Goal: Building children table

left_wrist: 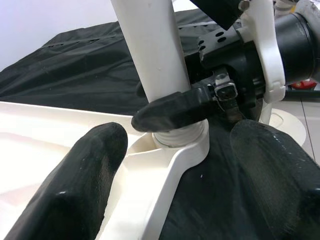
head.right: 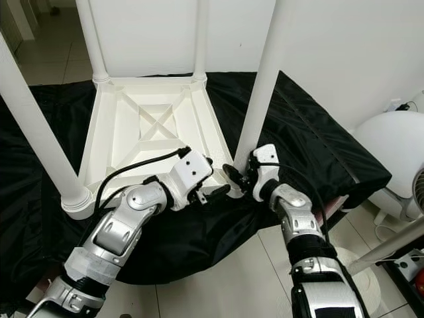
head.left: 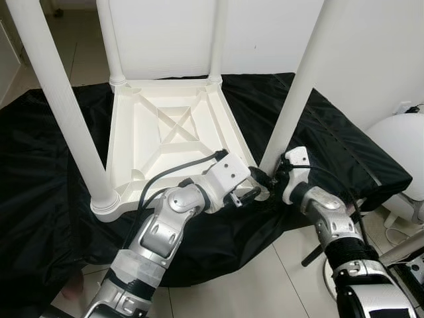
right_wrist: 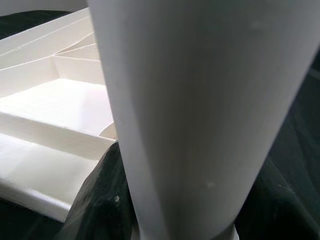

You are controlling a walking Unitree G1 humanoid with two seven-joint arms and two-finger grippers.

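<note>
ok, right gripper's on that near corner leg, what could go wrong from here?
1. The right gripper grips the leg low at its socket; the long leg above could lever and tilt, binding the joint.
2. The left gripper sits open right beside that corner, so the two could collide.
3. The tabletop lies on a loose black cloth and may slide.

A white plastic children's table [head.left: 169,132] lay upside down on a black cloth [head.left: 46,199], its ribbed underside with a cross-shaped brace facing up and four round white legs [head.left: 59,99] standing upright from its corner sockets, the near right leg [head.left: 295,93] seated in its collar.
</note>
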